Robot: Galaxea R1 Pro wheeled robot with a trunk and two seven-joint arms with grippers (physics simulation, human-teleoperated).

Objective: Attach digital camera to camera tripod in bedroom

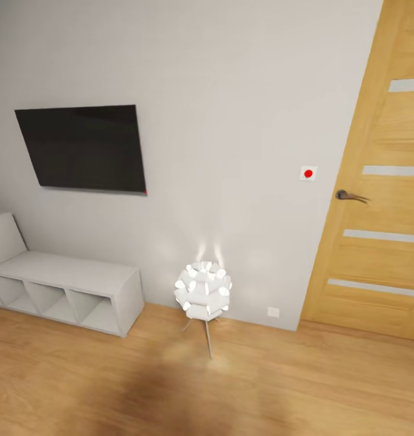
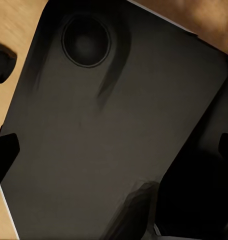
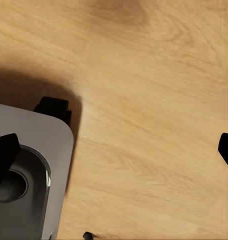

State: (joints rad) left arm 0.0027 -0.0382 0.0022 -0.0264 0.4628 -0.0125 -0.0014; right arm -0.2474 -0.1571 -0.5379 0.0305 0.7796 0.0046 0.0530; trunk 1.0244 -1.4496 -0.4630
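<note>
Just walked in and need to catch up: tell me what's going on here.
Nothing is being handled right now. The head view faces a pale wall with a dark wall screen, a low white shelf unit, a lit white ball lamp on thin legs and a wooden door. Both wrist views look down at the wood floor and the robot's own grey base. Both grippers appear open and empty.

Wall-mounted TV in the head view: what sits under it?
Under the TV a low white shelf unit stands against the wall on the wood floor. Its open cubbies look empty; their depths are partly hidden.
</note>
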